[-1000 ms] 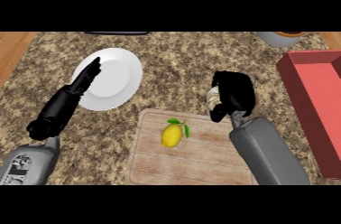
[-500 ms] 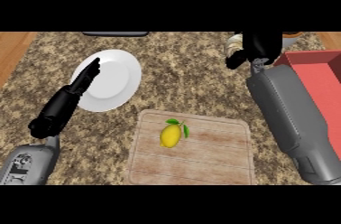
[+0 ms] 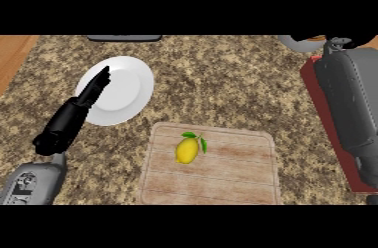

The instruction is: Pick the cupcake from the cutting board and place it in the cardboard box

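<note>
Head view: left hand (image 3: pixel 72 119) held open, straight fingertips over white plate (image 3: pixel 125 89), lemon (image 3: pixel 187 150) on cutting board (image 3: pixel 236 177) well right of those fingers, right hand hidden past grey forearm (image 3: pixel 353 99) over red box (image 3: pixel 325 117), finger state cannot be told, cupcake not seen.

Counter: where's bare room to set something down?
Free: counter between plate and red box; board right of and below the lemon. Crowded: left side, left hand over the plate; right edge, right forearm covers the box.
</note>
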You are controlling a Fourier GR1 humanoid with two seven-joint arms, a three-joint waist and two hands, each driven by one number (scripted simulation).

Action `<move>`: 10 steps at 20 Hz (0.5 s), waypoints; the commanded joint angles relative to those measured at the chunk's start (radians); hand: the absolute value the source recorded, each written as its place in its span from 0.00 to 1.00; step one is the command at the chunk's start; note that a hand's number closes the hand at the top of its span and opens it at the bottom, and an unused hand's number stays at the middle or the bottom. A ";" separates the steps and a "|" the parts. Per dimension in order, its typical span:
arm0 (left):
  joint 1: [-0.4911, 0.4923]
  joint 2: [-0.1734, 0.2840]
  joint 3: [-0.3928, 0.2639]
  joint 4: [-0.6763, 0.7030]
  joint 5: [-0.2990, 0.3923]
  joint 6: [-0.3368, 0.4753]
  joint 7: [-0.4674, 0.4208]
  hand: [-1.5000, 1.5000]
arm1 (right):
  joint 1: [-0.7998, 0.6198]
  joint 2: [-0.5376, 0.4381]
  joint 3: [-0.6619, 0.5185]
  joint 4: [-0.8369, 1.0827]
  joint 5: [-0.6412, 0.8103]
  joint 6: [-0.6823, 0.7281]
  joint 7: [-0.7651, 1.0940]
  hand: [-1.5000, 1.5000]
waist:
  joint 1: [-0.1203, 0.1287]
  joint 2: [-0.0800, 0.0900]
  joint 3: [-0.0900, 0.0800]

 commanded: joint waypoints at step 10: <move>-0.006 -0.008 0.020 0.012 -0.022 -0.004 -0.001 0.50 | 0.055 -0.262 -0.176 0.171 -0.106 0.074 -0.150 1.00 | -0.009 -0.001 0.000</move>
